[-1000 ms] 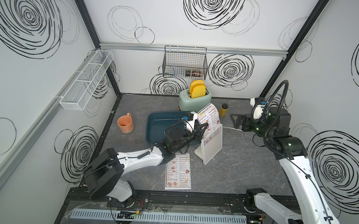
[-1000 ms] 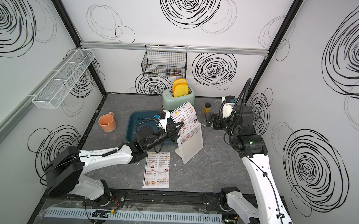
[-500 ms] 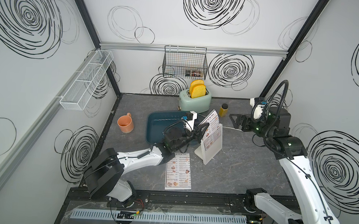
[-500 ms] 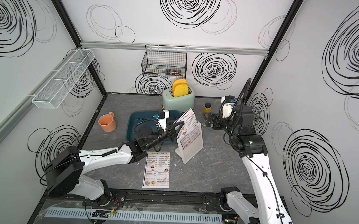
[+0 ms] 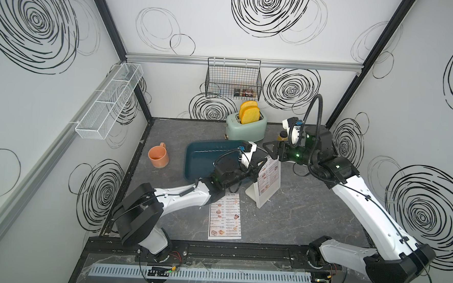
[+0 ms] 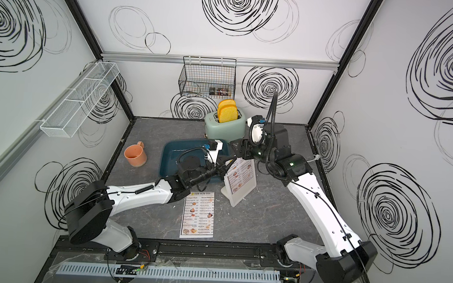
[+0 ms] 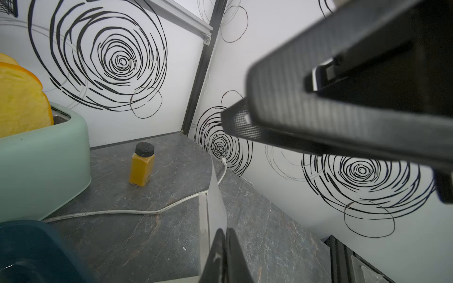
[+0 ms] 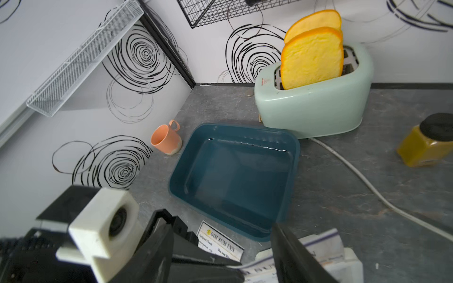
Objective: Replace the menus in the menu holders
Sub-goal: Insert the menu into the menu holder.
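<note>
Left wrist view shows the left gripper (image 7: 225, 235) with its black fingers pressed together on the edge of a thin white laminated menu sheet (image 7: 217, 196), which stands in the white plastic tilted sign stand (image 5: 264, 198). In both top views that stand sits mid-worktop, just beside the teal rectangular plastic bin (image 5: 206, 157), and the left arm reaches over the bin's near edge. The right gripper (image 5: 272, 150) hangs just over the stand's top edge, jaws spread apart and pinching nothing. In the right wrist view the sheet's top shows beside one finger (image 8: 294, 259).

A second white laminated menu (image 6: 199, 215) lies flat on the grey stone-look worktop (image 5: 309, 218), its near edge close to the black front rail (image 5: 241, 252). Bare worktop opens to the right of the stand and in front of it. Behind the stand, a white cable (image 7: 122, 212) trails from the mint-green toaster (image 5: 247, 127) past a yellow spice jar with a black cap (image 7: 142, 164).

The flat menu's heading reads "DIM SUM INN". The toaster's small red mark is too small to read.
</note>
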`<state>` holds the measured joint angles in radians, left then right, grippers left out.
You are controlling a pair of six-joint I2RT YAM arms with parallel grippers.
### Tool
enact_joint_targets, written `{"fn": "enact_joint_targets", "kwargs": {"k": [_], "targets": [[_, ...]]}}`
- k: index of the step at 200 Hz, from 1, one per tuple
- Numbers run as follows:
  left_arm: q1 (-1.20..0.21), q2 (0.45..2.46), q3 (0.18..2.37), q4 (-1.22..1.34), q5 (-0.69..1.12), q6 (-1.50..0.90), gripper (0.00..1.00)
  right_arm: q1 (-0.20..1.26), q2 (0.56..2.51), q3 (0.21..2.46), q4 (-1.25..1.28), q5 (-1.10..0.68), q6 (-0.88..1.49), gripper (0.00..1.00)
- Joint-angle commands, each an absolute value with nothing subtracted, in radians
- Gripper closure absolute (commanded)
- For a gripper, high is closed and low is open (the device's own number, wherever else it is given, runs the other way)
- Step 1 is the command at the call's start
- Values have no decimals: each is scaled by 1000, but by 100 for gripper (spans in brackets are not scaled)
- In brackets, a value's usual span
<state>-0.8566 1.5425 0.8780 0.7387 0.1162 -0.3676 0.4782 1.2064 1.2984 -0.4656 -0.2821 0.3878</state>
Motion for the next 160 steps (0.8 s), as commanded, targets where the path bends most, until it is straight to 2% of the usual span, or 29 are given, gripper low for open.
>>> {"fn": "enact_joint_targets", "kwargs": {"k": [1, 24, 36, 59, 74, 128, 143, 160], "targets": [[-865, 1549, 907, 738, 135, -346, 87, 482, 1218, 1285, -415, -212, 441, 40], [-870, 1543, 890, 727, 135, -344, 82, 481, 1248, 1270, -435, -170, 458, 49], [-871, 1535, 877, 729, 132, -342, 81, 481, 1270, 1280, -458, -174, 465, 50], [-872, 1528, 877, 731, 134, -332, 80, 482, 1311, 1315, -529, -186, 467, 56], [-872, 1528, 883, 726, 139, -321, 80, 483, 1336, 1334, -577, -187, 462, 63], [-877, 1508, 877, 713, 149, -293, 73, 480, 1387, 1380, -728, -111, 429, 69], [-877, 1493, 872, 705, 142, -289, 68, 479, 1384, 1381, -751, -98, 416, 69], [-876, 1463, 857, 698, 132, -285, 53, 473, 1384, 1369, -759, -101, 407, 69]]}}
